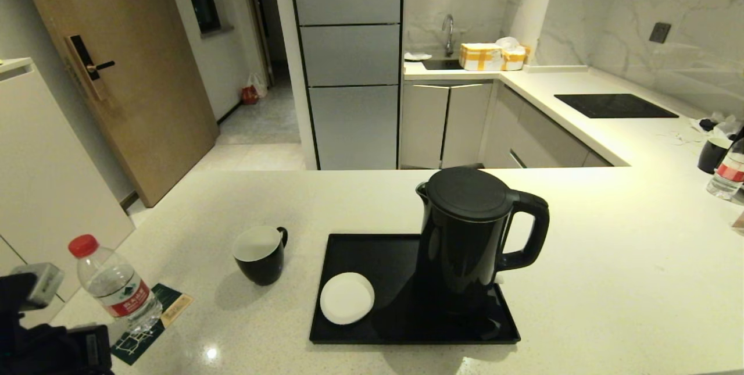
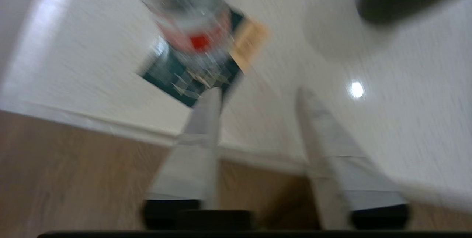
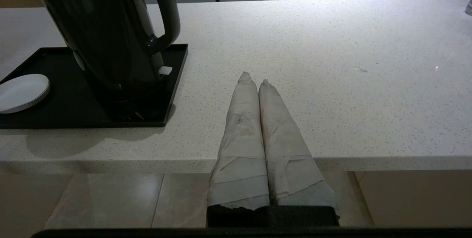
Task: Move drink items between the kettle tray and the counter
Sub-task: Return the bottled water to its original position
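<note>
A clear bottle (image 1: 116, 285) with a red cap stands upright on the dark green leaflet (image 1: 154, 322), near the left edge of the counter (image 1: 610, 282). My left gripper (image 2: 259, 91) is open and empty, just short of the bottle (image 2: 191, 27), over the counter's edge; in the head view it (image 1: 61, 314) shows at the bottom left. The black mug (image 1: 260, 254) sits on the counter left of the kettle tray (image 1: 349, 334). The white saucer (image 1: 347, 298) and tall black kettle (image 1: 471, 229) are on the tray. My right gripper (image 3: 254, 79) is shut and empty, right of the tray (image 3: 173, 83).
At the far right of the counter stand another bottle (image 1: 726, 174) and a dark mug (image 1: 714, 154). A black hob panel (image 1: 615, 105) lies in the back worktop, with a sink and yellow-taped boxes (image 1: 491, 56) behind. A cabinet and a door are at left.
</note>
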Available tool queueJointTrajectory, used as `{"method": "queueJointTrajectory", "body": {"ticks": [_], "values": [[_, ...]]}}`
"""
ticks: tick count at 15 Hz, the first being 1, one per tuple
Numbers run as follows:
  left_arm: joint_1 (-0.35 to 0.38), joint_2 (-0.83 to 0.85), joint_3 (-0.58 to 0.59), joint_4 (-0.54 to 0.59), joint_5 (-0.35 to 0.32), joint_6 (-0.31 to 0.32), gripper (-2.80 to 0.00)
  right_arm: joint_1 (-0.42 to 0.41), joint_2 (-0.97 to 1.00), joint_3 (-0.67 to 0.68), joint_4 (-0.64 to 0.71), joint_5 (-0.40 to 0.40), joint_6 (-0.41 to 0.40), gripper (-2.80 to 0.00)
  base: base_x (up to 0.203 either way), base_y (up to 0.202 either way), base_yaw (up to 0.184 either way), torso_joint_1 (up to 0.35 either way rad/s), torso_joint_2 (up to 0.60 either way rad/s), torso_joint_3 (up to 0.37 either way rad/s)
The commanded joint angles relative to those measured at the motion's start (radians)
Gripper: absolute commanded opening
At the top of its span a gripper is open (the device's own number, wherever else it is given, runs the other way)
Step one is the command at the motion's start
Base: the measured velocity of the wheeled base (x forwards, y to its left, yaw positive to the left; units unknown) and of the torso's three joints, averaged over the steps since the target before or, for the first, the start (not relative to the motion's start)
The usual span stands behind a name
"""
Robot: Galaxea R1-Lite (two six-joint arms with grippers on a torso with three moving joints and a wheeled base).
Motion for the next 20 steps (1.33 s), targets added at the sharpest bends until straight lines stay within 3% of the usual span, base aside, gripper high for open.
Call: {"method": "queueJointTrajectory", "body": {"ticks": [1,9,14,15,16,20], "values": [[0.034,0.008,0.007,-0.074,0.007,0.003,0.0,0.0,0.002,0.002,0.0,0.0,-0.001,-2.8,0.0,0.0,0.0,0.0,0.0,0.0],[0.112,0.175,0.084,-0.443,0.031,0.007,0.0,0.0,0.002,0.002,0.0,0.0,-0.001,-2.8,0.0,0.0,0.0,0.0,0.0,0.0],[0.15,0.545,0.129,-0.874,0.047,0.024,0.0,0.0,0.002,0.002,0.0,0.0,0.001,-2.8,0.0,0.0,0.0,0.0,0.0,0.0],[0.16,0.578,0.132,-0.913,0.041,0.032,0.0,0.0,0.002,0.002,0.0,0.0,-0.001,-2.8,0.0,0.0,0.0,0.0,0.0,0.0],[0.165,0.593,0.129,-0.927,-0.007,0.039,0.0,0.0,0.002,0.002,0.0,0.0,0.001,-2.8,0.0,0.0,0.0,0.0,0.0,0.0],[0.168,0.637,0.078,-0.93,-0.018,0.041,0.0,0.0,0.002,0.002,0.0,0.0,0.0,-2.8,0.0,0.0,0.0,0.0,0.0,0.0]]}}
